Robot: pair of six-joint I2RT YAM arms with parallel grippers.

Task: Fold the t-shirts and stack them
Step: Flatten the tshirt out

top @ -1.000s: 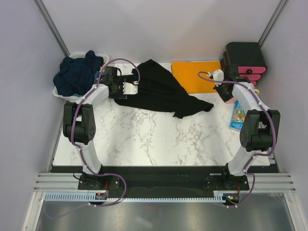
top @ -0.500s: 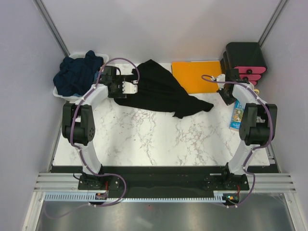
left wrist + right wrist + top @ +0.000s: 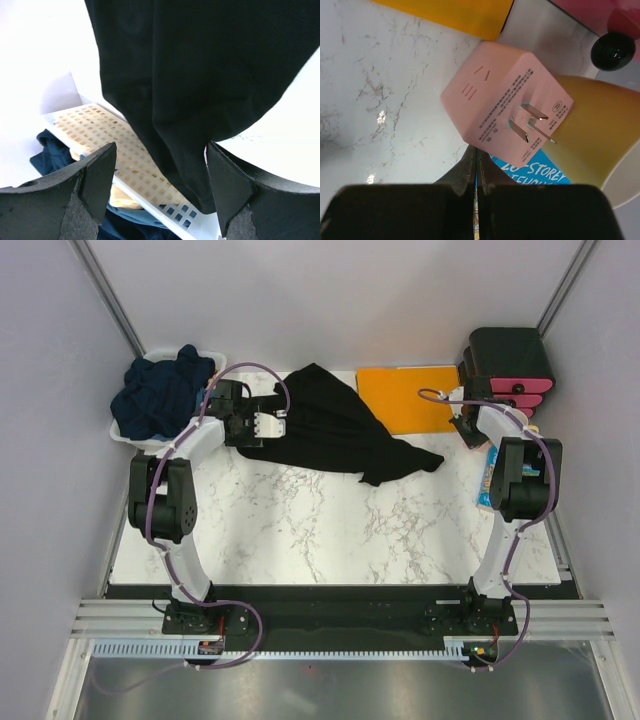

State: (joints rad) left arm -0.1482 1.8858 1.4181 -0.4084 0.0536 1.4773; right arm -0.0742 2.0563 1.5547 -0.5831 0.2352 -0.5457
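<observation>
Straddling the black shirt [image 3: 335, 430] at the far side of the desk [image 3: 330, 530] with left jaws spread, probably for a pinch. Moving close by the plug [image 3: 507, 102], right jaws pressed together, empty.

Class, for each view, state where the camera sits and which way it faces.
Top external: overhead behind the bases, looking down on the table; both arms show.
Left wrist: on the left arm, facing the black t-shirt and basket; open left gripper shows.
Right wrist: on the right arm, facing down at a pink plug; shut right gripper shows.
Shared: top and left wrist both see the black t-shirt and basket.
</observation>
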